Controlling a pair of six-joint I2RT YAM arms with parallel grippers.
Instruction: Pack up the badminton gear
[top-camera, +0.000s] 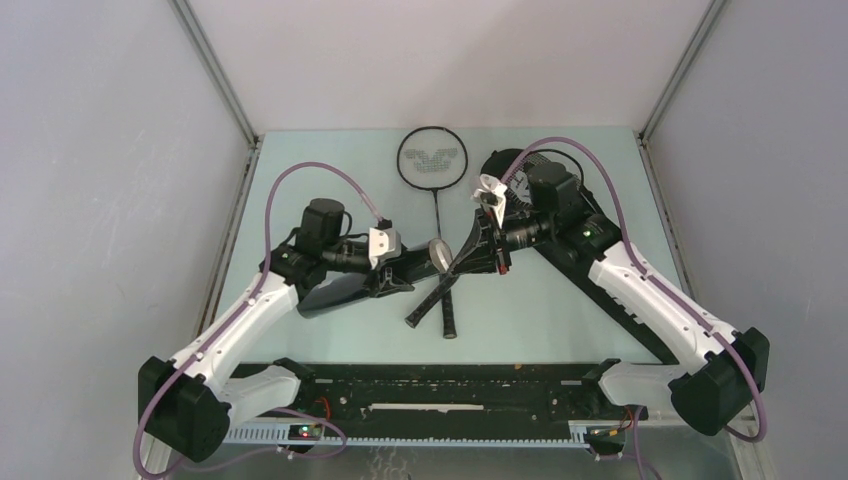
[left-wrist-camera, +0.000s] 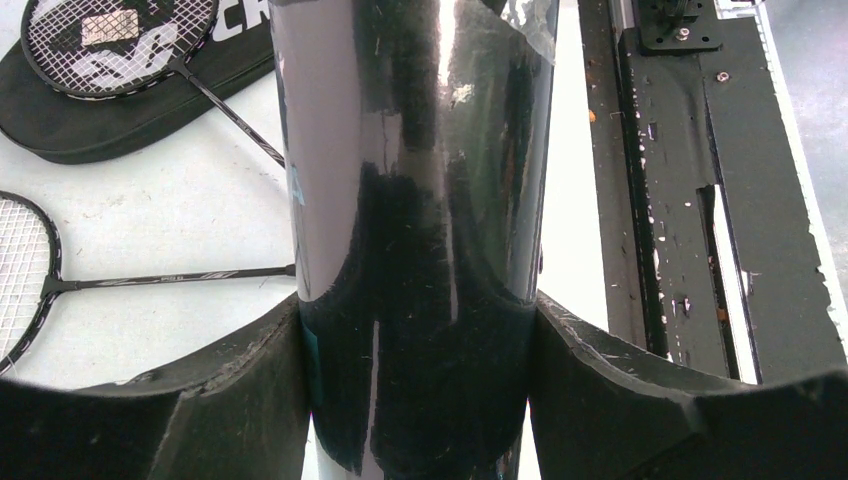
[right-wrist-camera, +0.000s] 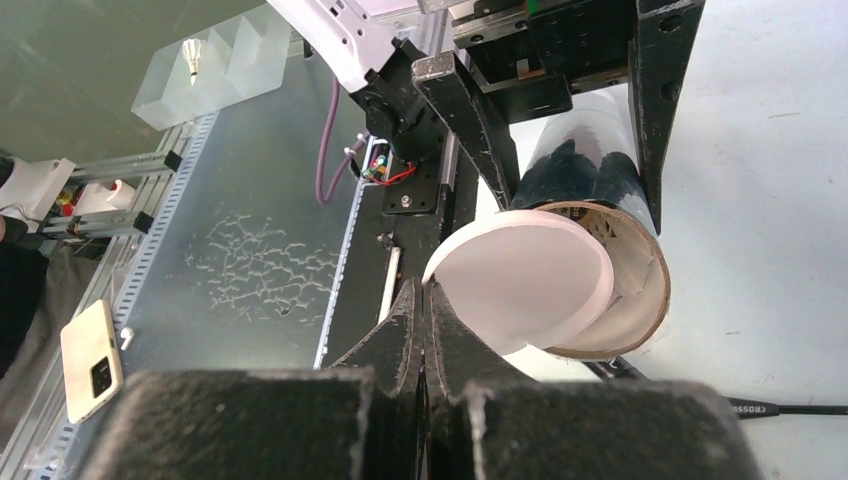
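Note:
My left gripper (left-wrist-camera: 420, 315) is closed around the long black tube (left-wrist-camera: 420, 170), which lies nearly level above the table with its mouth (right-wrist-camera: 625, 290) facing the right arm. My right gripper (right-wrist-camera: 425, 292) is shut on the rim of a round white lid (right-wrist-camera: 520, 275), held just in front of that mouth and partly covering it. In the top view the lid (top-camera: 440, 250) sits between the two grippers. One racket (top-camera: 431, 158) lies on the table, handle toward me. A second racket (left-wrist-camera: 120, 40) rests on the black bag (left-wrist-camera: 90, 125), which lies under the right arm (top-camera: 640, 290).
The two racket handles cross on the table below the tube (top-camera: 440, 305). A black rail (top-camera: 430, 385) runs along the near edge between the arm bases. A phone (right-wrist-camera: 92, 360) lies off the table. Grey walls close in the left, right and back sides.

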